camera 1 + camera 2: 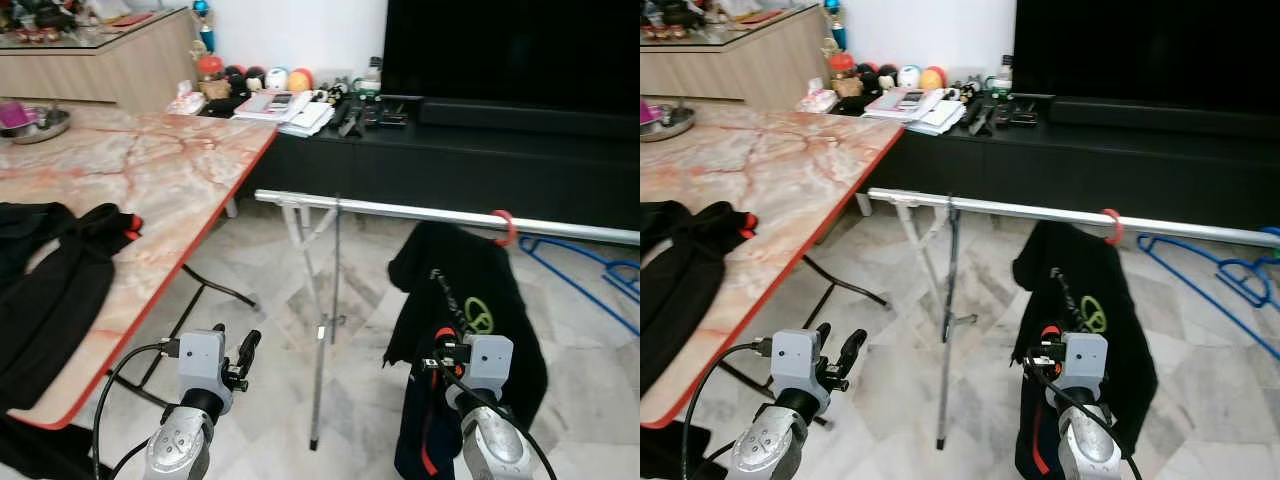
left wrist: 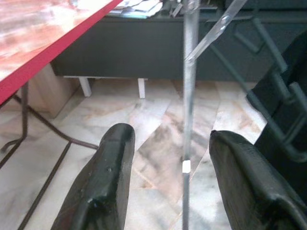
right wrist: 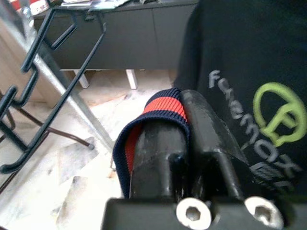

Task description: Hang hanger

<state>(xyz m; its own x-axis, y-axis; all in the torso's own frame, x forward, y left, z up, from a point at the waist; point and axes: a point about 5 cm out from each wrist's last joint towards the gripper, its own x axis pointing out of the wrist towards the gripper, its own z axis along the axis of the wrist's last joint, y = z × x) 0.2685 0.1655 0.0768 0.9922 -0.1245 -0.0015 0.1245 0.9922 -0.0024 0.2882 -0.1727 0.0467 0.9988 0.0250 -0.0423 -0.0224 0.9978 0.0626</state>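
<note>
A silver rail (image 1: pixel 400 210) on a thin stand crosses the middle of the room. A red hanger hook (image 1: pixel 505 227) sits over it, and a black T-shirt (image 1: pixel 465 285) with a green logo hangs from that hanger. Low in front of the shirt, my right gripper (image 3: pixel 184 103) is shut on a navy and red ribbed band (image 3: pixel 153 110) of a dark garment (image 1: pixel 422 440) that droops below it. My left gripper (image 2: pixel 168 139) is open and holds nothing, low near the stand's upright pole (image 2: pixel 189 96).
A marble table with a red edge (image 1: pixel 190 240) stands on the left, with black clothing (image 1: pixel 50 280) lying on it. Blue hangers (image 1: pixel 600 275) are at the right end of the rail. A black TV console (image 1: pixel 450 150) runs behind.
</note>
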